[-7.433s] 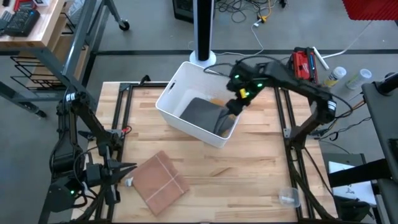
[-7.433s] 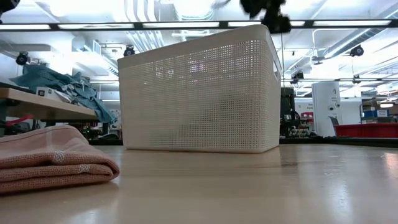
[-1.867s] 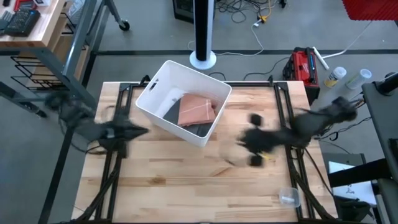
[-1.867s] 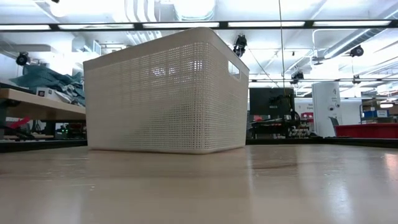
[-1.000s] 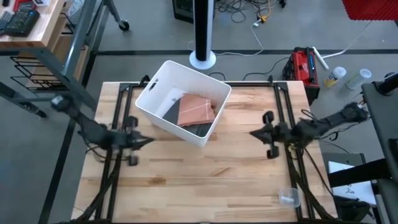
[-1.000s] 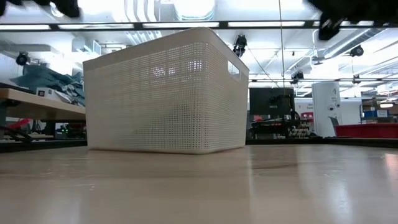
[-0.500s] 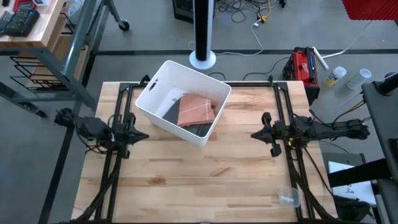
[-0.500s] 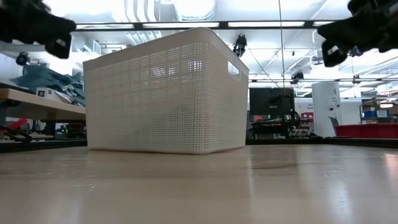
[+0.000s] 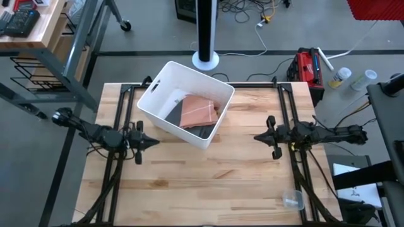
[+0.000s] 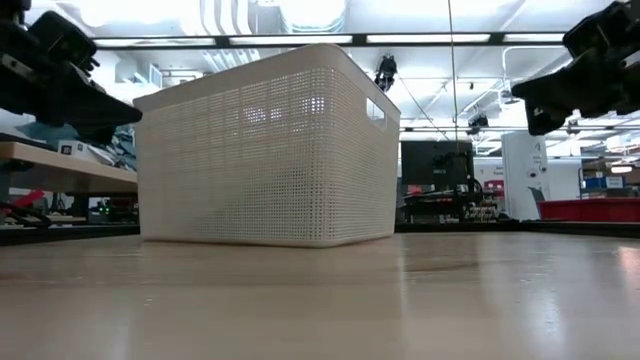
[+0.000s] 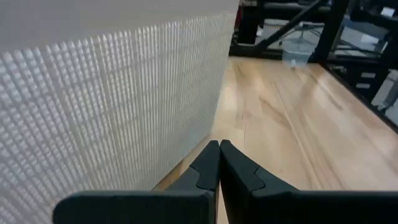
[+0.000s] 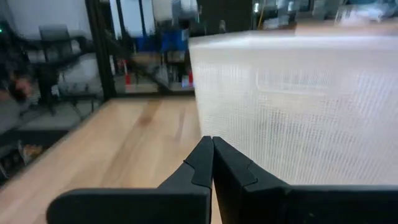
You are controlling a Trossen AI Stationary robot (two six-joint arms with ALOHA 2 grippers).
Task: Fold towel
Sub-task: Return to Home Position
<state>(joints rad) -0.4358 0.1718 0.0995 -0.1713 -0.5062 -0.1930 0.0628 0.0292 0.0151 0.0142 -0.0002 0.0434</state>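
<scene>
- I see the brown towel [image 9: 199, 112] folded into a neat flat rectangle, salmon-brown with faint pale lines across it.
- It lies inside the white bin [image 9: 165, 81], on top of a dark gray towel [image 9: 202, 131] whose edges show around it.
- The bin stands toward the far edge of the worktop [image 9: 208, 176], left of the middle and turned at an angle. Its walls are a fine white lattice with a handle slot near the rim.
- My left gripper [image 9: 154, 142] hangs by the worktop's left edge, just beside the bin's near wall, raised off the wood and pointing inward. The left wrist view shows its fingers [image 11: 208, 163] pressed together on nothing.
- My right gripper [image 9: 255, 136] hangs by the right edge, well apart from the bin, also raised and pointing inward. Its fingers [image 12: 202, 158] are closed tip to tip, empty.
- A clear plastic cup [image 9: 293, 199] lies near the worktop's near right corner.
</scene>
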